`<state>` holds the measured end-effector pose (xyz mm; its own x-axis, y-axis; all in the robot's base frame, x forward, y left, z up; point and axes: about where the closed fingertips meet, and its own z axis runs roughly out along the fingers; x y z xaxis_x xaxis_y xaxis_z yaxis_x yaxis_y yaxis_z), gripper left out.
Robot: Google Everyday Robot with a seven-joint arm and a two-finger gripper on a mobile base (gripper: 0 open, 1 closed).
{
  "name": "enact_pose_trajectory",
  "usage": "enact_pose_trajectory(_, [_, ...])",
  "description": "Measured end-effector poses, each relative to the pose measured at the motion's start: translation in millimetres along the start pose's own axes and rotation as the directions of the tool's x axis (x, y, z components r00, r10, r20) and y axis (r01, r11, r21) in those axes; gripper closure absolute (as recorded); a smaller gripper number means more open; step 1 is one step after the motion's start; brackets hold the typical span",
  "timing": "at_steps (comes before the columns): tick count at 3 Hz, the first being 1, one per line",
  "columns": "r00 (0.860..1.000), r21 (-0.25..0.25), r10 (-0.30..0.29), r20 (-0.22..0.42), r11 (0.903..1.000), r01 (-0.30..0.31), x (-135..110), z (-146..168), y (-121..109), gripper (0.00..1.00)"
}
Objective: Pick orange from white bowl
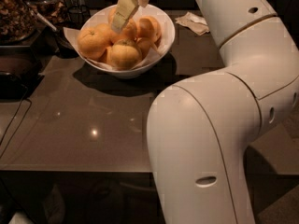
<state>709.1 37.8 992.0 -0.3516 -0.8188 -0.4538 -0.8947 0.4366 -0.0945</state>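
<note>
The white bowl point(166, 22) stands at the back of the dark table, lined with white paper and holding several oranges. A deep orange one point(92, 41) lies at the left, another point(150, 28) at the right, and a paler yellowish one point(124, 54) at the front. My gripper point(118, 25) reaches down from the top edge to above the middle of the bowl. Its cream tip is above the oranges in the centre and hides part of one point(131, 31). No orange is lifted out.
My white arm point(219, 125) fills the right half of the view. A crumpled napkin point(195, 22) lies right of the bowl. A jar of nuts point(14, 13) and dark vessels point(14, 71) stand at the left, with a cable point(14, 120) along the table's left side.
</note>
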Motion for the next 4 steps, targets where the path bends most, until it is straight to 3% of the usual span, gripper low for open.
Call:
enact_pose_trajectory(2, [1.000, -0.013, -0.014, -0.026, 0.9998, 0.014, -5.2, 11.6, 5.4, 0.20])
enact_pose_trajectory(3, [0.999, -0.012, -0.007, -0.033, 0.9999, 0.007, -4.5, 15.1, 3.8, 0.28])
enact_pose_trajectory(4, [0.999, -0.016, -0.007, -0.039, 0.9999, 0.006, -6.0, 19.1, 4.1, 0.26])
